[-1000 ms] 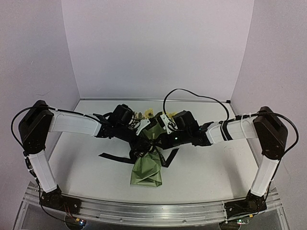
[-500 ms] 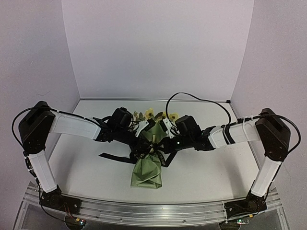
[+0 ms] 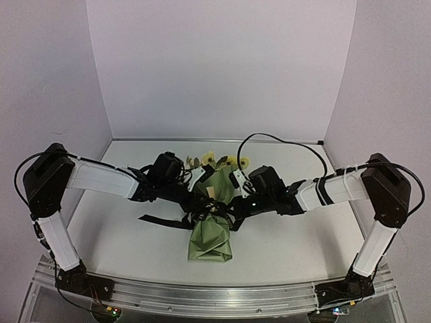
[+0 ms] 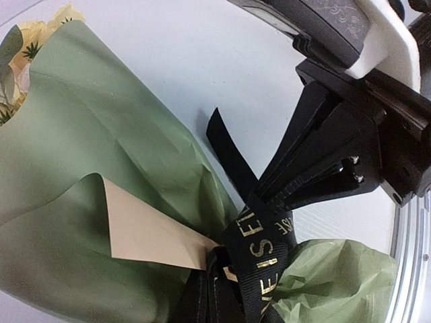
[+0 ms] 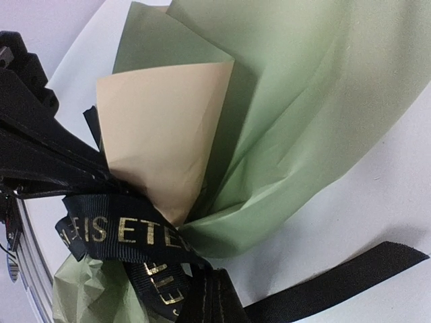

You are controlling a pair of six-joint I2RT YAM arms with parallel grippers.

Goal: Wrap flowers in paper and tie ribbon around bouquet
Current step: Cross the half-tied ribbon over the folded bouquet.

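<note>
Where the ribbon (image 5: 128,232) cinches the bouquet (image 3: 210,235) at mid-frame in the top view, your left gripper (image 5: 91,176) and right gripper (image 4: 266,192) each pinch it, jaws pressed together.

One bouquet (image 3: 210,239), one ribbon (image 3: 161,221), two arms (image 3: 101,178) (image 3: 330,192)
</note>
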